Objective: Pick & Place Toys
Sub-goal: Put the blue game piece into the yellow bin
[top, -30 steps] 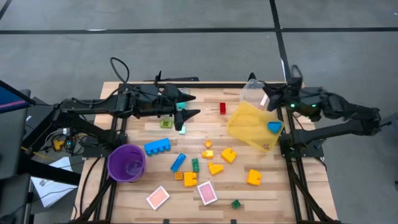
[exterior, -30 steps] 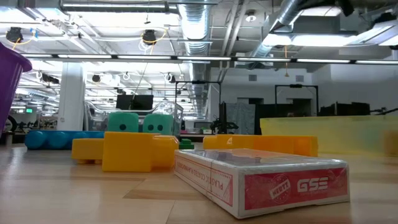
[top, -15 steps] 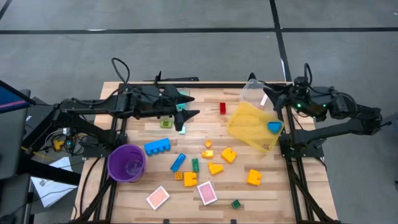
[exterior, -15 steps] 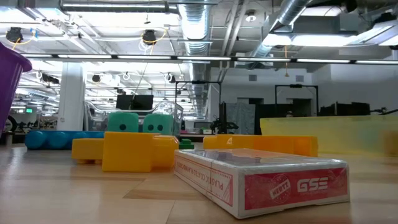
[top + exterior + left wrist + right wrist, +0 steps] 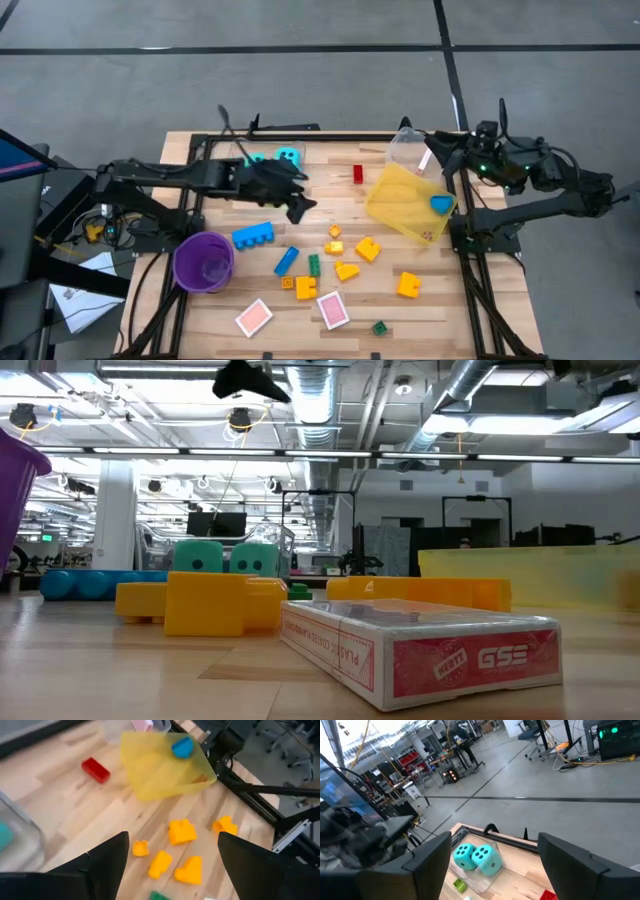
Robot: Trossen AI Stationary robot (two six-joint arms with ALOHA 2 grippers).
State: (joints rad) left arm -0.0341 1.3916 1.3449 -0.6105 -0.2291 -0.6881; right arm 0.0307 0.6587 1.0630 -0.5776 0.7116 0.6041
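Small bricks lie scattered on the wooden table: yellow bricks (image 5: 367,248), blue bricks (image 5: 253,235), a red brick (image 5: 358,173) and green bricks (image 5: 314,265). Two pink cards (image 5: 333,309) lie near the front edge. Two cyan dice (image 5: 275,157) sit in a clear tray at the far side. One blue brick (image 5: 441,204) lies in the yellow bin (image 5: 400,205). My left gripper (image 5: 298,205) hangs open above the table's middle, tipped down over the yellow bricks (image 5: 181,831). My right gripper (image 5: 440,152) stands open at the far right, above the bin's far corner.
A purple cup (image 5: 204,262) stands at the near left. A clear container (image 5: 408,150) stands at the bin's far side. In the low view a card box (image 5: 420,650) lies close to the camera, with a yellow brick (image 5: 205,600) behind it.
My left gripper has come down and toward the table's near edge, tipping downward and rolling. It has left the dice uncovered and now shows at the top of the low view. No toy has moved.
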